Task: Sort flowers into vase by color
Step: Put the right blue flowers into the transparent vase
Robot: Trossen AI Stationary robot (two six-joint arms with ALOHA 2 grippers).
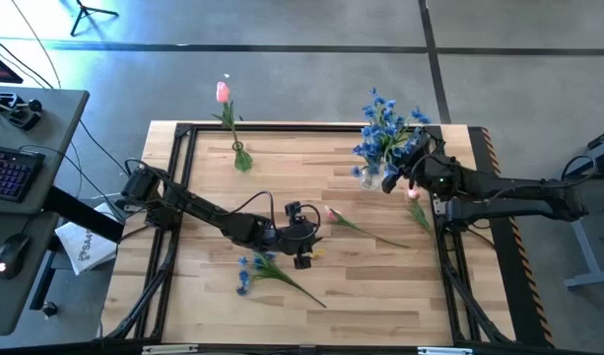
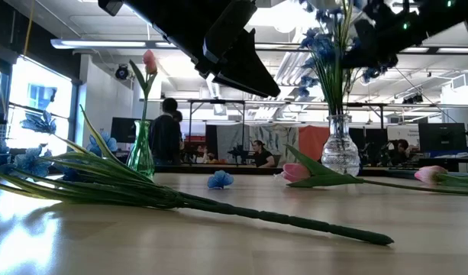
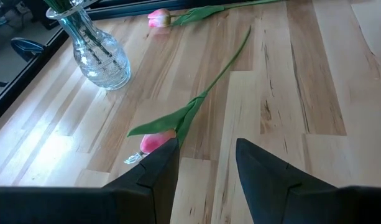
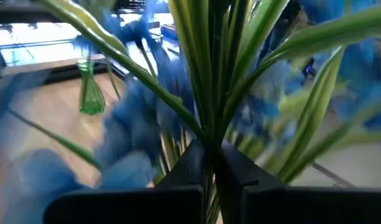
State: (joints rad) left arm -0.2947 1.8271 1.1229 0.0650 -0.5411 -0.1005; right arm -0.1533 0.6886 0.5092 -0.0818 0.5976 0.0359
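Over by the far right corner of the worktop [image 1: 380, 286], the right hand [image 4: 209, 163] is pressed together on the green stems of a blue spray [image 4: 140, 118], just above or beside the clear glass vase [image 1: 369, 177], which already carries a crowd of blue blossoms [image 1: 385, 128]. From its own camera the stems run straight up between the fingers [image 4: 184, 165], though the blur of petals makes it hard to say whether this stem is already inside the vase neck.

The left hand [image 3: 206, 165] hovers at mid-worktop with its fingers apart, right behind the bud of a pink tulip [image 3: 158, 142] lying flat, its stem trailing off to the right and slightly toward the near side. A second pink tulip [image 3: 159, 18] lies beyond, near the right edge. One pink tulip [image 1: 223, 94] stands in the green vase [image 1: 241, 158] at the far left, and another blue spray [image 1: 252, 268] lies on the near side of the worktop.

The risks look plain enough. The clear vase is top-heavy with blooms, so any sideways tug from the right hand could tip it over onto the boards. The left hand is well above the table, with the soft bud outside its finger gap; closing there would grip only air. The two arms also work fairly close, so leaves could snag.
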